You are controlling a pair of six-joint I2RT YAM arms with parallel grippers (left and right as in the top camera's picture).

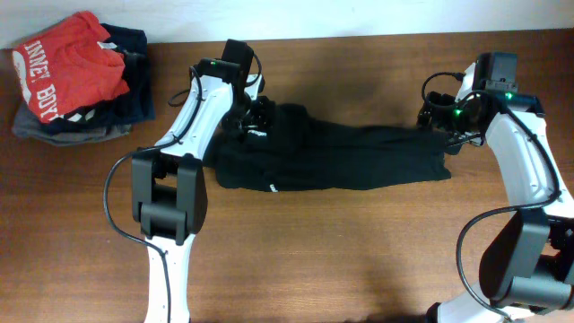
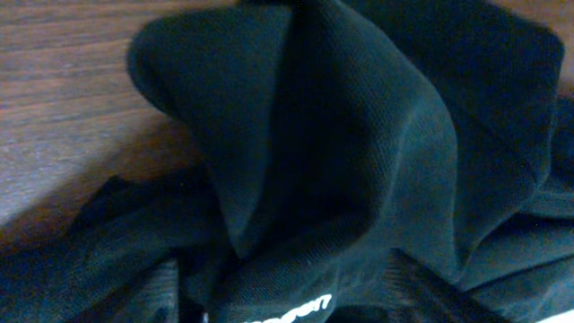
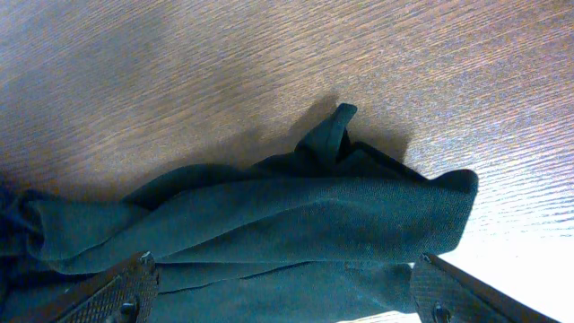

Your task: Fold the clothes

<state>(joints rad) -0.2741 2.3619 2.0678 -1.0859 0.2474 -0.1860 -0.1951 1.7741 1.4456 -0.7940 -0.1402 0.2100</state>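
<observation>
A black garment [image 1: 341, 157] with a small white logo lies stretched across the middle of the table. My left gripper [image 1: 254, 117] is at its bunched left end. In the left wrist view black cloth [image 2: 341, 152] fills the frame and hides the fingers; its folds gather to a pinch near the jaws, but the gripper is still open, just closing. My right gripper [image 1: 439, 126] is at the garment's right end. Its fingers [image 3: 282, 292] are spread wide, with the folded hem [image 3: 296, 224] lying between them, not pinched.
A pile of clothes with a red printed shirt [image 1: 67, 63] on top of dark ones [image 1: 130, 90] sits at the back left corner. The wooden table [image 1: 341, 251] runs bare in front of the garment.
</observation>
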